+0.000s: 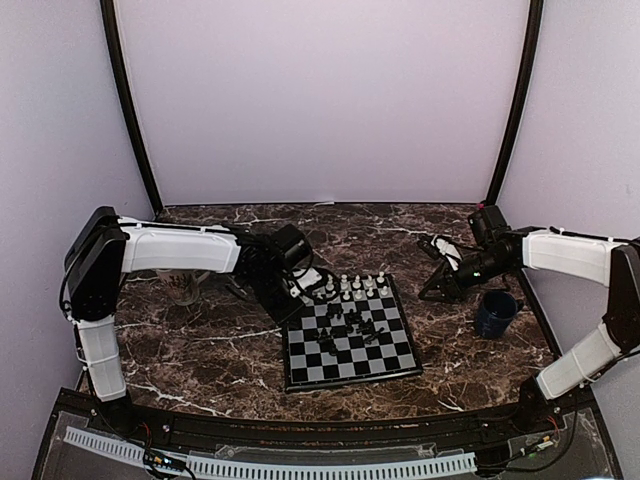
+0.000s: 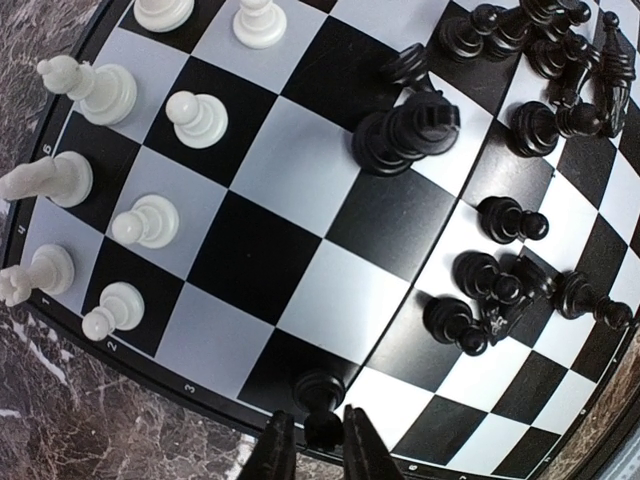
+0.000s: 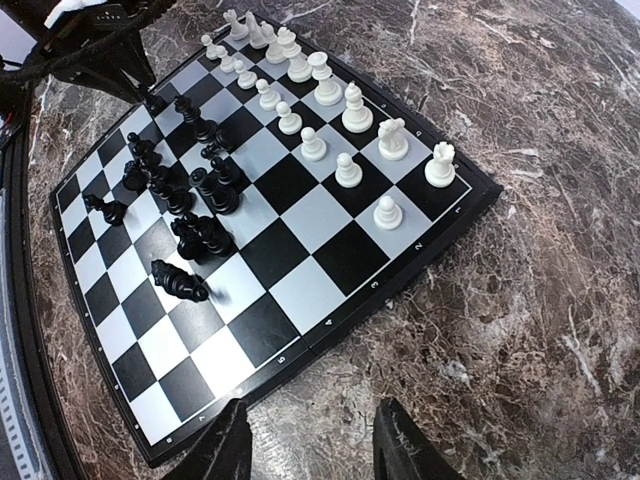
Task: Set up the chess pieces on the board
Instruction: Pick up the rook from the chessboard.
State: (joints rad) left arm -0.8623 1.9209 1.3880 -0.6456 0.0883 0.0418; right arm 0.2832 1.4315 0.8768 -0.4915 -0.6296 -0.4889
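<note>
Now the left fingers (image 2: pixel 278 455) are drawn in close on a black pawn (image 2: pixel 318 388), one on each side of it. The pawn stands on a dark square at the very rim of the board (image 1: pixel 350 368), about midway along that edge. The right fingers (image 3: pixel 228 455) are spread wide with nothing between them, hanging over the marbled surface (image 3: pixel 520 300) just beside the board, near a blue mug (image 1: pixel 494 312).

The step looks like carrying this pawn to black's home rows. To do it well, I would lift straight up until it is above the neighbouring tops. I would then travel along the bare edge file rather than through the black pieces (image 3: pixel 205 190) crowded mid-board, and set it down square and upright before letting go.

The left wrist view best shows the pinch on the pawn. The top view shows that the two near rows are bare, while the white pieces (image 3: pixel 330 90) fill the far rows. The right wrist view takes in most of the board and shows at least one black piece that seems to be lying on its side.
</note>
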